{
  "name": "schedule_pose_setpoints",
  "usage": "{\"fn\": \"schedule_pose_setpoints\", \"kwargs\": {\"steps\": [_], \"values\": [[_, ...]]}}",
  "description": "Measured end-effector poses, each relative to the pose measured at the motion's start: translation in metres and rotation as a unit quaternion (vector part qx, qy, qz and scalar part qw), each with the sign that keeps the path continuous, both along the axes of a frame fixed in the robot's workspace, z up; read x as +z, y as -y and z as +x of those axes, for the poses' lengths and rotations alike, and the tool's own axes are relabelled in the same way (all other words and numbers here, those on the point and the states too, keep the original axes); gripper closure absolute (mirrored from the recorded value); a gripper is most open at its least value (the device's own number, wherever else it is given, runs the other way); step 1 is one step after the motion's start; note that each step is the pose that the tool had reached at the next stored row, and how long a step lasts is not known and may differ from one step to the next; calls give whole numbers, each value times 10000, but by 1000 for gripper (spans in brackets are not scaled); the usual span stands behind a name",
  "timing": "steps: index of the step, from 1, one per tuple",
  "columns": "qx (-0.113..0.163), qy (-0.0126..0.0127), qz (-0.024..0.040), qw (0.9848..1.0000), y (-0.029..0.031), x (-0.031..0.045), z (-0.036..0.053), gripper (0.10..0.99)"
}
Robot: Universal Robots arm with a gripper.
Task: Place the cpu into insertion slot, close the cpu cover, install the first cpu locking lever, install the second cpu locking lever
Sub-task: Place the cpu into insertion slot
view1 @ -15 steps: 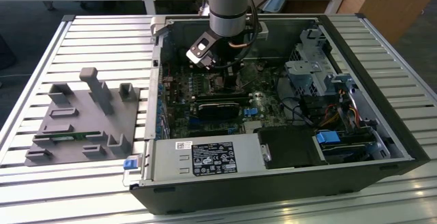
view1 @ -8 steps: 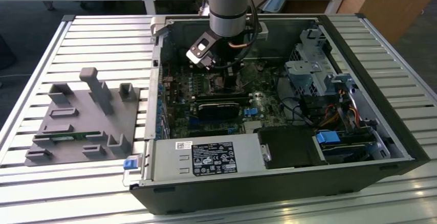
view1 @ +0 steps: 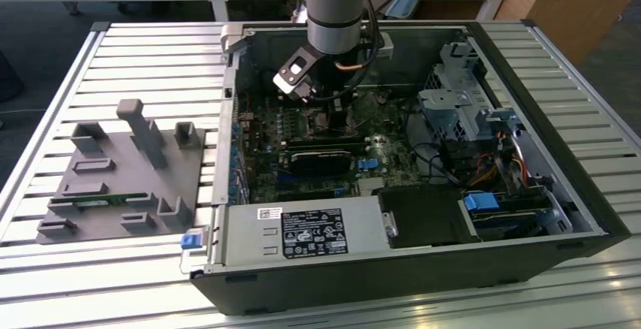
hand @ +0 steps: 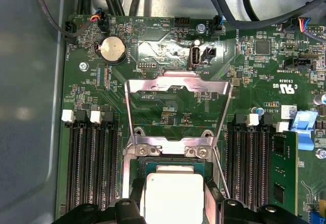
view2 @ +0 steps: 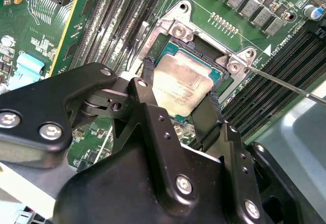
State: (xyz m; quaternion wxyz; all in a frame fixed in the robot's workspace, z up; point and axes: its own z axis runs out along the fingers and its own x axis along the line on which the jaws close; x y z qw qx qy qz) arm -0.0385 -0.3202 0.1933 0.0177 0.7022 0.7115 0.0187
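One black two-fingered gripper (view2: 181,81) hung over the green motherboard (hand: 254,66) inside the open black computer case (view1: 401,284). Its two fingers (view2: 149,79) were drawn in on one small square chip with a pale silvery face, the cpu (view2: 182,90), touching two opposite edges of it. The cpu lay flat and face up in the single square, silver-rimmed insertion slot (view2: 175,28). Being square, it had no long axis; its edges ran parallel to the rim. The one thin silvery windowed cpu cover (hand: 175,84) stood raised off the slot at its hinge edge. One thin steel wire lever (view2: 285,84) slanted out beside the slot.
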Motion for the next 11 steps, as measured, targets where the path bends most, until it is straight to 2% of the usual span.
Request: {"fn": "schedule_pose_setpoints", "kwargs": {"steps": [11], "values": [[0,0,0,10000,-16,-3,1,541]]}}
